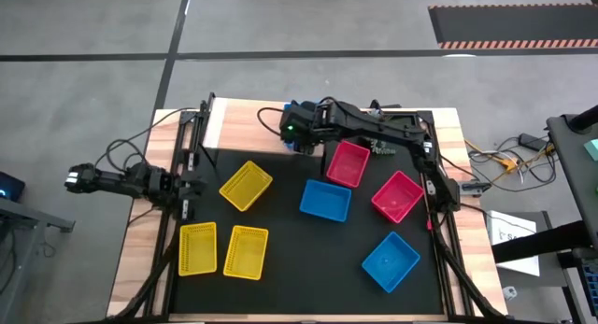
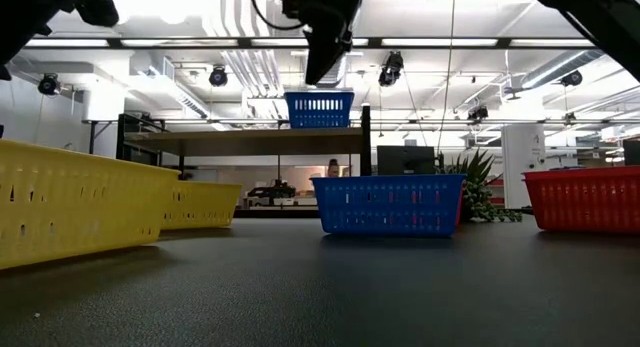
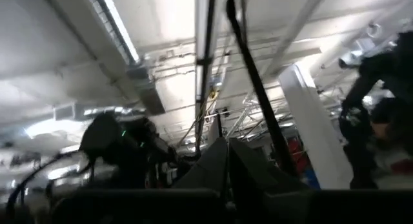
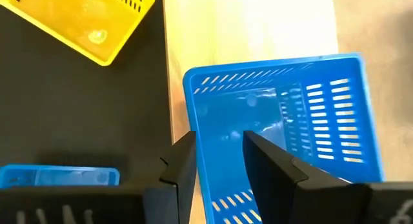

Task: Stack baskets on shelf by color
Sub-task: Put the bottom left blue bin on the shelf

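While most of the baskets sit loose on the bench, only one is up on the shelf, so this job looks barely under way.

Starting nearest the front edge: two yellow baskets side by side, one and its neighbour, and over on the right a blue basket lying at an angle. A row further back there's a third yellow basket, tilted, then a second blue basket in the middle, and a red basket beside it. Behind those, another red basket sits close under the right arm. None of these seven is stacked on anything.

At the far end stands the pale-wood shelf, and on it a single blue basket, upright. The right gripper is directly over that basket, one finger outside the near wall and one inside, parted around it; whether the wall is pinched I can't say, it reads as a loose straddle. The low view shows the arm hanging just above the basket's rim.

The left gripper is parked over the bench's left edge, well away from everything; its opening I cannot tell.

My read: one blue placed, two blues, two reds and three yellows left to go.
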Controlling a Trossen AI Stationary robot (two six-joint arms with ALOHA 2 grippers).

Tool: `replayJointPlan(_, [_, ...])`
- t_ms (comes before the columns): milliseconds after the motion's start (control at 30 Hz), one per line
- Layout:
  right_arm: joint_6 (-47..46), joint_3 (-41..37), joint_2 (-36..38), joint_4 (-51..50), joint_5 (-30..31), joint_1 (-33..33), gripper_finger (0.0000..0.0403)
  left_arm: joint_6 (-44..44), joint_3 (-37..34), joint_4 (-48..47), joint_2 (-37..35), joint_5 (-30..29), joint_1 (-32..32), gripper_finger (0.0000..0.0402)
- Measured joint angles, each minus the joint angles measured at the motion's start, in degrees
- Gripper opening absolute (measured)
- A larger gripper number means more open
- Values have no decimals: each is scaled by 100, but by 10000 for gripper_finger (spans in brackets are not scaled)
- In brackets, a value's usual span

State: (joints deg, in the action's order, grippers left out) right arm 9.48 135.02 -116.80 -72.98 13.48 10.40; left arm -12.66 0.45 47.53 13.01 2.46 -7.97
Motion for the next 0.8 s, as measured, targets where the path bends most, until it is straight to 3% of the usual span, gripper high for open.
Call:
replayJointPlan(200, [6, -31, 380, -145, -49, -159, 101, 329, 10, -15, 323, -1133, 2, 0])
replayJointPlan(467, [232, -439, 1265, -96, -358, -776, 30, 335, 595, -58, 1490, -1495, 2, 0])
replayJointPlan(600, [135, -1588, 1949, 496, -564, -1112, 11, 338, 1146, -130, 2241, -1834, 4, 0])
replayJointPlan(800, [-14, -4355, 3296, 2549, -616, -1746, 9, 418, 2077, -1218, 3368, -1983, 9, 0])
